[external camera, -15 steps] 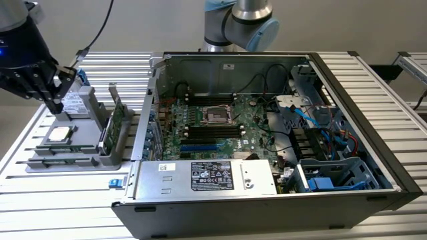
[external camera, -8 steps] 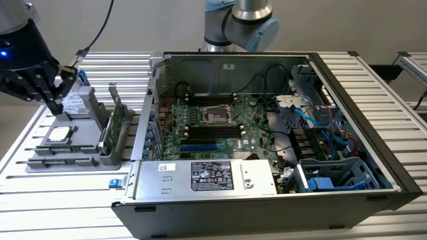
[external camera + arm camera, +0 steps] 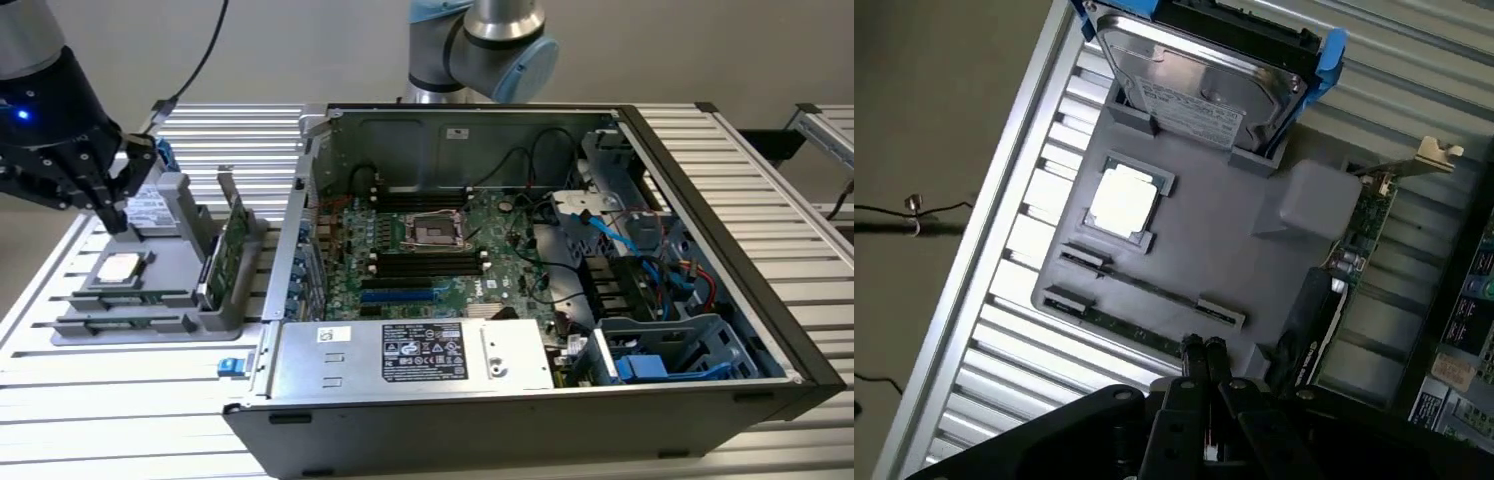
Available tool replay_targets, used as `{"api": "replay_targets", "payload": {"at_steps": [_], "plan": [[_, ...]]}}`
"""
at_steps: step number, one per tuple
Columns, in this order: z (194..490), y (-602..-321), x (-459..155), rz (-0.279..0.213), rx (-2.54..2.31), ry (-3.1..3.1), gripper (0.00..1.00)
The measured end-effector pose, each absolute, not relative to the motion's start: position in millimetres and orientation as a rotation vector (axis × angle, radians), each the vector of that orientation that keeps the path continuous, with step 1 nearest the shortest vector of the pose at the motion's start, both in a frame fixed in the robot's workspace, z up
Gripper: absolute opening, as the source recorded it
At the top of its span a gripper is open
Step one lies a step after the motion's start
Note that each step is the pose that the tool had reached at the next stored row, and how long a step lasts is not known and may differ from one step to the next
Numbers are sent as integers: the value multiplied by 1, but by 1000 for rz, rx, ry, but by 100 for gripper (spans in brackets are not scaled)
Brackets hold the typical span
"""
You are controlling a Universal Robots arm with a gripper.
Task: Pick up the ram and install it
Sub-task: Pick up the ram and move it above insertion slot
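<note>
The ram (image 3: 1122, 326) is a long, narrow green stick lying in the outer slot of a grey parts tray (image 3: 1204, 240). My gripper (image 3: 1202, 350) hovers above the tray with its black fingers pressed together and nothing between them; the fingertips sit over one end of the ram. Seen from outside, the gripper (image 3: 118, 220) hangs over the far part of the tray (image 3: 80, 325), at the exterior view's left. The open computer case (image 3: 534, 400) holds the motherboard (image 3: 427, 250) with its black memory slots.
The tray also carries a square silver processor (image 3: 1122, 200), a hard drive (image 3: 1199, 80) in a blue bracket, and a broader green card (image 3: 1354, 240) standing on edge. A second robot arm (image 3: 481, 50) stands behind the case. Everything rests on a ribbed aluminium table (image 3: 120, 400).
</note>
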State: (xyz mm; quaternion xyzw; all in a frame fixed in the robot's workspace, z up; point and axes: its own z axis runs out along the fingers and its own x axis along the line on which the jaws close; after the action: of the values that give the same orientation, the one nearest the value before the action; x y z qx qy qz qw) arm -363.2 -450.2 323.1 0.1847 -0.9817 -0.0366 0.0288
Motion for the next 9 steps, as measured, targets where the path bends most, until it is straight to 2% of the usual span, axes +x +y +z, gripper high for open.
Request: {"api": "replay_targets", "payload": {"at_steps": [9], "plan": [[316,-450,-363,-105,816,-2966,10]]}}
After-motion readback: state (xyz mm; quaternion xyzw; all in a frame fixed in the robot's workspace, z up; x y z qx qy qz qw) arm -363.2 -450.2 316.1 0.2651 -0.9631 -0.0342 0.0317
